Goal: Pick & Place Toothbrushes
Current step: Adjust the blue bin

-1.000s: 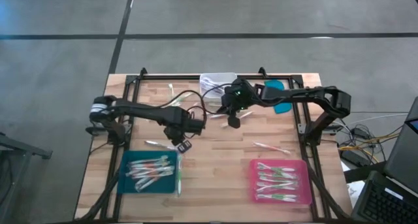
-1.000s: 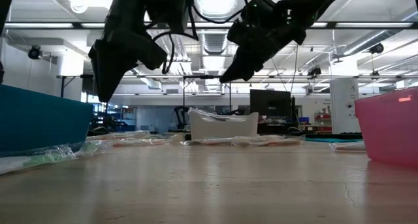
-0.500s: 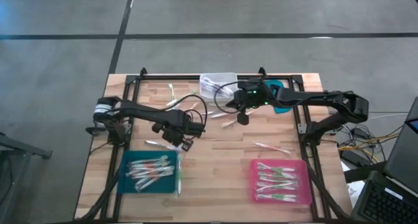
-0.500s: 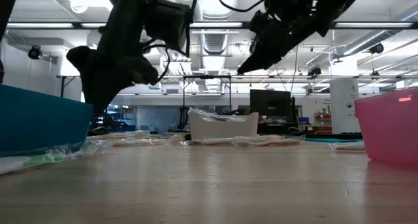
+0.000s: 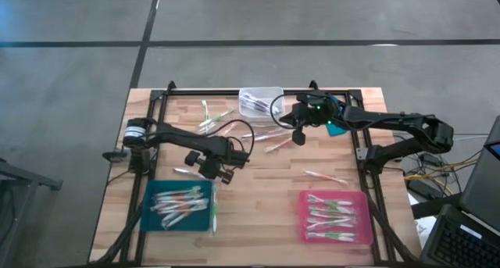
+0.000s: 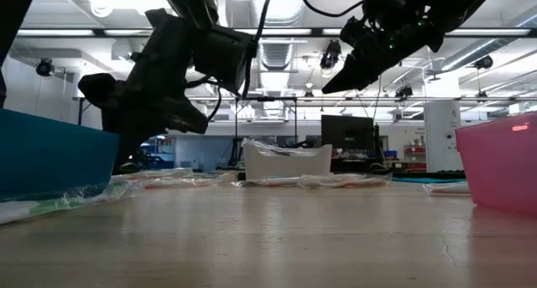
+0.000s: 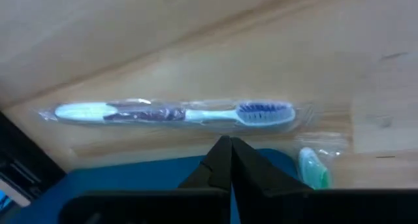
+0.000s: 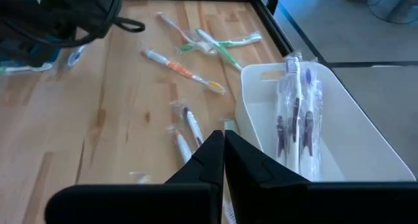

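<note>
a: where is the left pincer (image 5: pixel 221 173) now?

b: it hangs just above the far edge of the teal tray (image 5: pixel 155 219). its two fingers are pressed together with nothing between them. a wrapped toothbrush with blue bristles (image 7: pixel 176 112) lies on the wood surface (image 5: pixel 266 182) right under it, just beside the tray.

a: and the right pincer (image 5: pixel 298 137)?

b: it is up in the air near the white bin (image 5: pixel 260 101). its fingers are together too, and it holds nothing.

a: where are the other toothbrushes?

b: lots are in the teal tray, lots are in the pink tray (image 5: pixel 336 217), and some are in the white bin. a few loose ones lie on the surface by the bin, like the one with orange on it (image 8: pixel 177 70).

a: so what step is this?

b: i think the arms are between picks. next, the left pincer needs to open, go down over the wrapped toothbrush and squeeze its thin middle.
</note>
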You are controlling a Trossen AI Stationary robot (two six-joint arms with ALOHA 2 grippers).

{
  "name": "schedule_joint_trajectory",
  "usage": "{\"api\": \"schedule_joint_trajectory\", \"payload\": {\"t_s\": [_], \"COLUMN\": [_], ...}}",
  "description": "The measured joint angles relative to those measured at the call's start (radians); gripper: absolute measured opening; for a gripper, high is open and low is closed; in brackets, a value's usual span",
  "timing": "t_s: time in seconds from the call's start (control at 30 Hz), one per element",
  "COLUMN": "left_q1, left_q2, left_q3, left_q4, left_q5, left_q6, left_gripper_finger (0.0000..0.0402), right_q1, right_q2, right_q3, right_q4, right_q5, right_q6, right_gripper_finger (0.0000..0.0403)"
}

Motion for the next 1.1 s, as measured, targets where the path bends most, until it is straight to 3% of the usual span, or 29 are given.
{"api": "schedule_joint_trajectory", "payload": {"t_s": [0.3, 0.63, 0.93, 1.1], "left_q1": [0.007, 0.028, 0.054, 0.056], "left_q2": [0.059, 0.084, 0.085, 0.074], "left_q3": [0.001, 0.009, 0.140, 0.286], "left_q4": [0.040, 0.223, 0.342, 0.235], "left_q5": [0.040, 0.082, 0.035, -0.036], "left_q6": [0.053, 0.195, 0.354, 0.460], "left_gripper_finger": [0.0004, 0.0003, 0.0002, 0.0005], "right_q1": [-0.003, -0.002, -0.002, -0.002], "right_q2": [0.000, 0.000, 0.000, 0.000], "right_q3": [-0.001, -0.001, -0.001, -0.007], "right_q4": [0.007, 0.006, 0.007, 0.009], "right_q5": [-0.001, -0.003, -0.006, -0.008], "right_q6": [-0.001, -0.003, -0.003, -0.006], "right_gripper_finger": [0.0008, 0.0008, 0.0008, 0.0008]}}
